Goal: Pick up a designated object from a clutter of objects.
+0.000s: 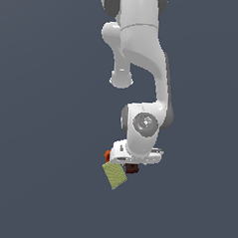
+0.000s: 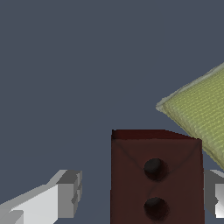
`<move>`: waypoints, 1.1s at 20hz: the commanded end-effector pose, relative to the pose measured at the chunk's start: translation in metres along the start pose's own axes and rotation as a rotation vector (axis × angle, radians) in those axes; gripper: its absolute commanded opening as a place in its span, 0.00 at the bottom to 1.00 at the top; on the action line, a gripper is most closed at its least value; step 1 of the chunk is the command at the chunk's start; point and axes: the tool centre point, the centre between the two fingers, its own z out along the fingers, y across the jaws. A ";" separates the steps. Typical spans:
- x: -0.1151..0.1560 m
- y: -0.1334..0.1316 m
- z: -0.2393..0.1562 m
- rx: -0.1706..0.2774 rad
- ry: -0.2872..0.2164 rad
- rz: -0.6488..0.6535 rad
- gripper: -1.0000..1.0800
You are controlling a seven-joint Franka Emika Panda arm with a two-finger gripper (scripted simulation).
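Panda arm (image 1: 139, 67) reaching down over the clutter to take the dark brown block.

The arm is hanging low so its gripper (image 2: 142, 194) is straddling the target; the jaws are spread, one finger (image 2: 65, 194) standing clear of the block and the other at its far side, contact there unclear. The yellow-green textured box (image 2: 199, 116) is lying just beside the dark brown block (image 2: 155, 177), which is sitting between the fingers, two dark holes on its face. A small orange piece (image 1: 107, 154) is peeking out beside the wrist.

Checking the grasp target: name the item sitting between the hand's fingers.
The dark brown block with two dark holes; the yellow-green box lies beside it, outside the fingers.
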 end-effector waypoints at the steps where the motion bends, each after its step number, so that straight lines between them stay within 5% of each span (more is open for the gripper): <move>1: -0.008 0.005 0.018 -0.003 -0.024 0.005 0.96; 2: -0.008 0.005 0.018 -0.003 -0.024 0.005 0.96; 3: -0.008 0.005 0.018 -0.003 -0.024 0.005 0.00; 22: -0.011 0.014 -0.006 -0.003 -0.011 0.005 0.00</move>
